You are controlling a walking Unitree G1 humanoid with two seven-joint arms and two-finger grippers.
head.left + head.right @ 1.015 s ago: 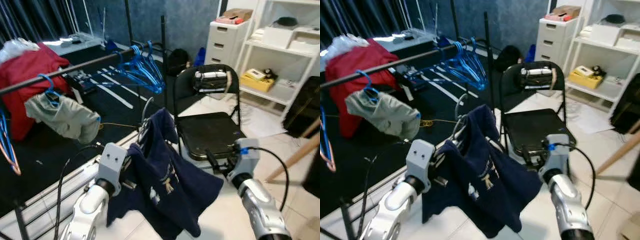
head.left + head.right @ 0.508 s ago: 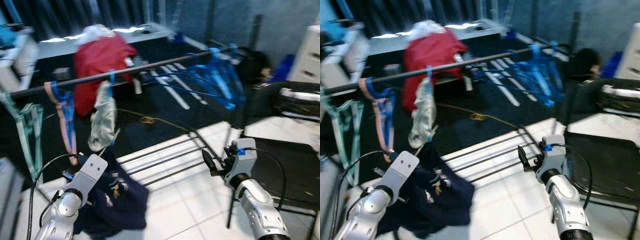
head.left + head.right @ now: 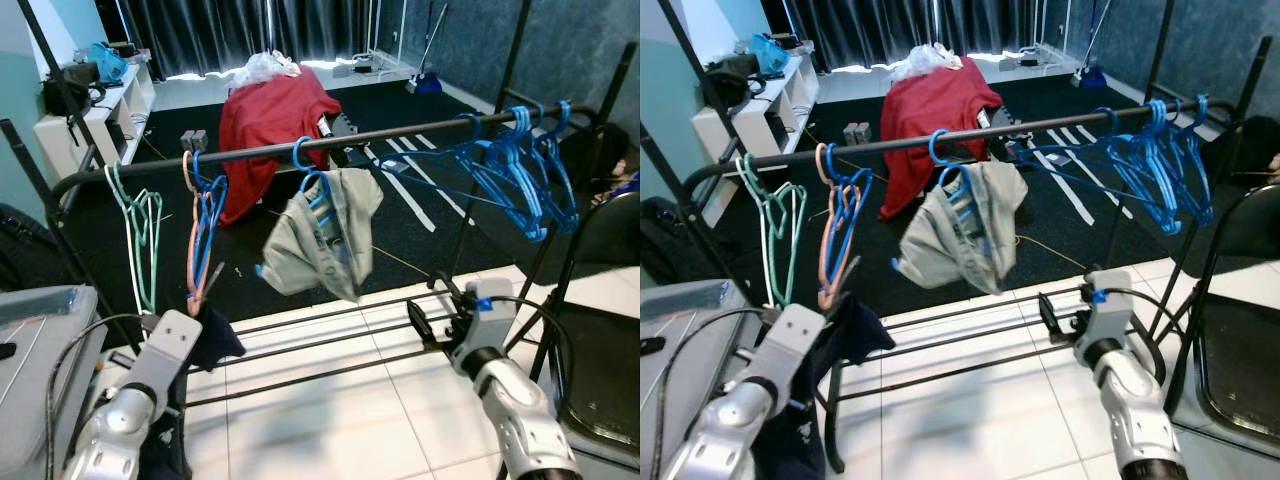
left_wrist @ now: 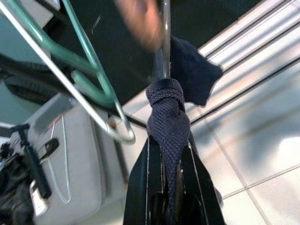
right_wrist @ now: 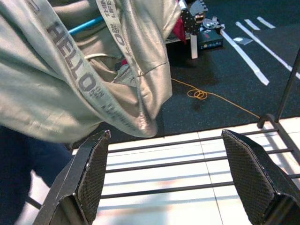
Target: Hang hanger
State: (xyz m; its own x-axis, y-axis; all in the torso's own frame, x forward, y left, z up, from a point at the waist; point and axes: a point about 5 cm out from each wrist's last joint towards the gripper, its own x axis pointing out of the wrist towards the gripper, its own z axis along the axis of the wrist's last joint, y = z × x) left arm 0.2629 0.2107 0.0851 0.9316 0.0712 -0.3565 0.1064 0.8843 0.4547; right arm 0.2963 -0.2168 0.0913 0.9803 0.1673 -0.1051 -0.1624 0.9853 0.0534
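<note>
Left gripper [image 4: 171, 154]: low in the lower left of the head view, fingers clenched on the dark navy garment [image 4: 171, 117] and the metal hanger neck [image 4: 164, 42] rising out of its collar.
Hanger with garment: low, under the rail's left end; navy cloth droops beside the arm [image 3: 212, 335].
Right gripper [image 5: 168, 187]: lower right, released, fingers spread wide, holding nothing, pointed at the grey shirt [image 3: 320, 235].
Risk, snag: the hook rises close to the green hangers [image 3: 140, 235] and the pink and blue ones [image 3: 200, 230]; it could catch them instead of the rail.
Risk, slip: the hold is mostly on cloth, so the garment may slide off.
Rail [image 3: 400, 133]: black bar across the middle, blue hangers [image 3: 520, 160] bunched at right.
Containers: grey bin [image 3: 40, 340] at far left, contents unclear; white shelf [image 3: 90, 105] in the upper left holds bags.
</note>
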